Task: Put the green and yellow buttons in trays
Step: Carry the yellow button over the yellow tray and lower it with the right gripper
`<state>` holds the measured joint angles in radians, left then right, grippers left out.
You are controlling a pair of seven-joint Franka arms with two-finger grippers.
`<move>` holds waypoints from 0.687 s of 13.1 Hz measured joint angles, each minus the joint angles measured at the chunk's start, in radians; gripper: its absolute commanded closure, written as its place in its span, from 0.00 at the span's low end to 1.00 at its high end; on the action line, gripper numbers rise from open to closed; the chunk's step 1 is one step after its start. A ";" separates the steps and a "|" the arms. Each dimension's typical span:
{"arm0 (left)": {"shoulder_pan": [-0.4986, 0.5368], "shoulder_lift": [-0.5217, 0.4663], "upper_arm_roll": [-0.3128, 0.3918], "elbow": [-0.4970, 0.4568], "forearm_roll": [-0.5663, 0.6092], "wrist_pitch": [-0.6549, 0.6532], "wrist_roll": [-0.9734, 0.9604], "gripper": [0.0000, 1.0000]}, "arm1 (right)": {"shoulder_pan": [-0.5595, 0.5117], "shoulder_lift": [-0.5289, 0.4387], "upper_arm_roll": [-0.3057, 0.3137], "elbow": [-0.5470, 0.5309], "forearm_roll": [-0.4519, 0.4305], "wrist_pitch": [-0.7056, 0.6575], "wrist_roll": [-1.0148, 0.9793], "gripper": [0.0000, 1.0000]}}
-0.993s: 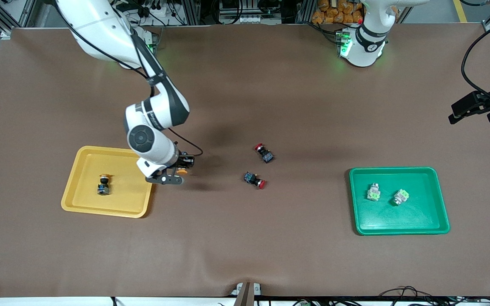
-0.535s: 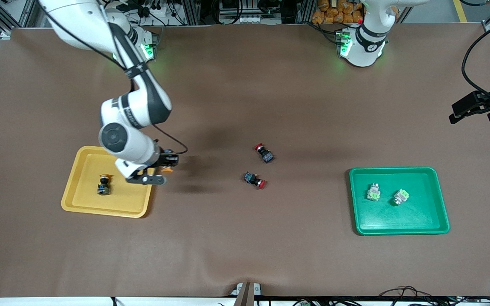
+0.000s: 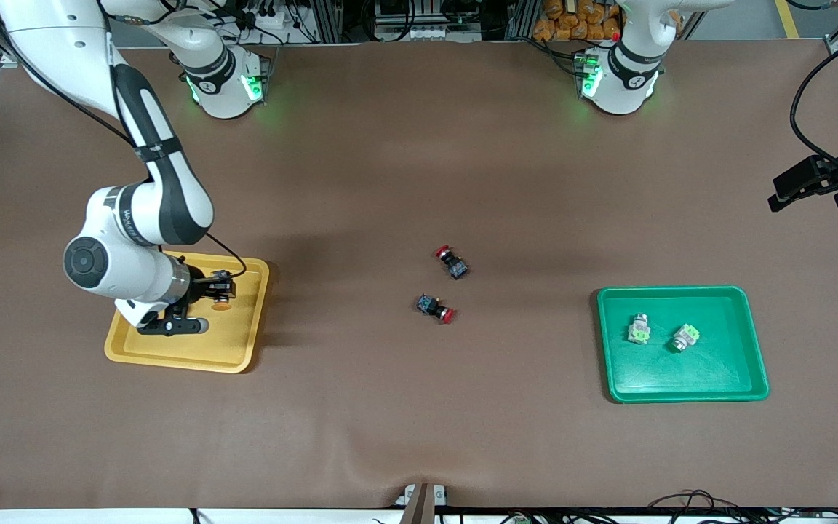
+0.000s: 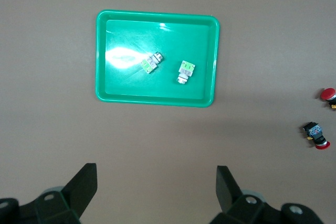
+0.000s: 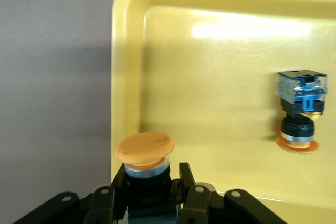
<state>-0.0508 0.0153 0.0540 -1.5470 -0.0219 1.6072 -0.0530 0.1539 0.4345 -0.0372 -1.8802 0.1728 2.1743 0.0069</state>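
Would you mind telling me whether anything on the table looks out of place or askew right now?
Only the two red-capped buttons lie tipped over on the bare table mat, outside either tray. The green tray holds two green buttons, lying on their sides but contained.

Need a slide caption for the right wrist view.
Right gripper holds a yellow-capped button over the yellow tray, beside another one.

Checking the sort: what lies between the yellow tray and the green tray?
In the front view, two red-capped switches lie on the table between the yellow tray and the green tray.
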 measured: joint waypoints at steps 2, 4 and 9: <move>0.000 0.000 0.000 0.000 0.000 -0.001 0.000 0.00 | -0.002 0.000 0.000 0.000 0.000 0.000 -0.003 1.00; -0.001 0.000 0.000 0.000 0.000 -0.001 0.000 0.00 | -0.010 0.007 0.000 -0.001 0.000 0.000 -0.013 1.00; -0.001 0.001 0.000 0.000 0.000 -0.008 0.000 0.00 | -0.055 0.126 0.000 -0.007 0.009 0.148 -0.138 1.00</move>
<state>-0.0516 0.0168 0.0536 -1.5473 -0.0219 1.5991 -0.0530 0.0992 0.5606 -0.0368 -1.8867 0.1813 2.3225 -0.1313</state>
